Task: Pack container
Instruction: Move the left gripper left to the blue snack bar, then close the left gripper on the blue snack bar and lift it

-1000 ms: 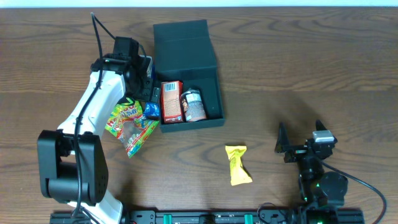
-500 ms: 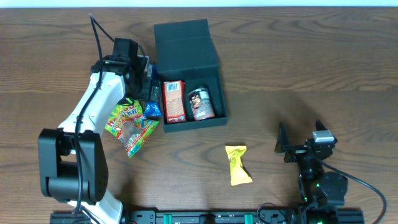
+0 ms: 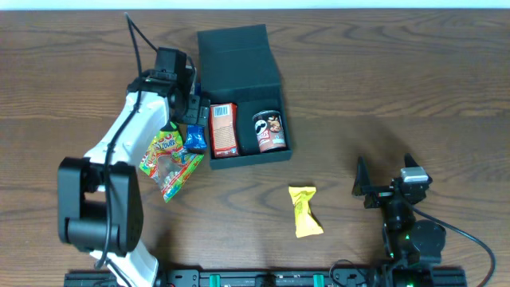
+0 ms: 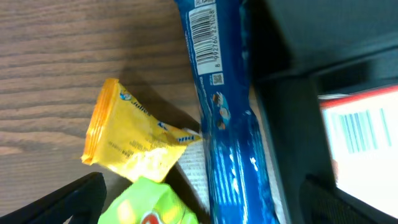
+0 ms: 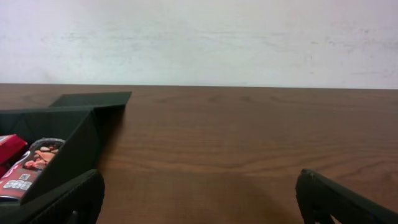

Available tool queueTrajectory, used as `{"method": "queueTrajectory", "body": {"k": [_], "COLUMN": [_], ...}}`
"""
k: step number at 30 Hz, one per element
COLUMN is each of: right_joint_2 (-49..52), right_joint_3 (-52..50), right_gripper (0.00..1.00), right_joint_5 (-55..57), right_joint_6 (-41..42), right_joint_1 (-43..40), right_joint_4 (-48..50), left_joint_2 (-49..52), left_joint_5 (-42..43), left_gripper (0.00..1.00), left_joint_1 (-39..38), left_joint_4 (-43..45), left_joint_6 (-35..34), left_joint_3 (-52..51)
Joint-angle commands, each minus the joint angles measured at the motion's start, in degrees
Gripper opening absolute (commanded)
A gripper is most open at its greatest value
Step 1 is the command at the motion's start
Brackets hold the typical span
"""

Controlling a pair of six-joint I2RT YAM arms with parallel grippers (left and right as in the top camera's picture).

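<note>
Dark wood table [image 3: 382,88], prob. white wall [image 5: 205,37]

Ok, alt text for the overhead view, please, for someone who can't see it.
An open dark box holds a red carton and a can. The left pincer hangs open at its left wall, near a blue packet and green bag. A yellow packet lies nearer the front; the right pincer sits open at bottom right.
</note>
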Motion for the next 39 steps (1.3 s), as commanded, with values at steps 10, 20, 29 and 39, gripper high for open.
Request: {"method": "queueTrajectory", "body": {"k": [10, 20, 29, 39], "right_joint_2": [-0.09, -0.09, -0.09, -0.09], "right_joint_3": [-0.09, -0.09, -0.09, -0.09], "right_gripper": [0.99, 0.99, 0.99, 0.99], "right_joint_5": [0.13, 0.13, 0.13, 0.13], "right_joint_6": [-0.63, -0.63, -0.63, -0.63], "right_joint_1": [-0.85, -0.85, -0.85, -0.85], "right_joint_4": [-0.28, -0.28, -0.28, -0.28], "left_joint_2": [4.15, 4.70, 6.73, 6.73], "left_joint_5": [-1.68, -2.10, -2.27, -2.29], "left_gripper": [0.74, 0.61, 0.53, 0.50], "left_joint_1": [-3.17, -3.48, -3.48, -3.48], "left_joint_4": [3.54, 4.20, 5.88, 6.29], "left_joint_6": [-5.73, -8.79, -9.31, -10.40], "left_joint_3": [-0.39, -0.39, -0.39, -0.39]}}
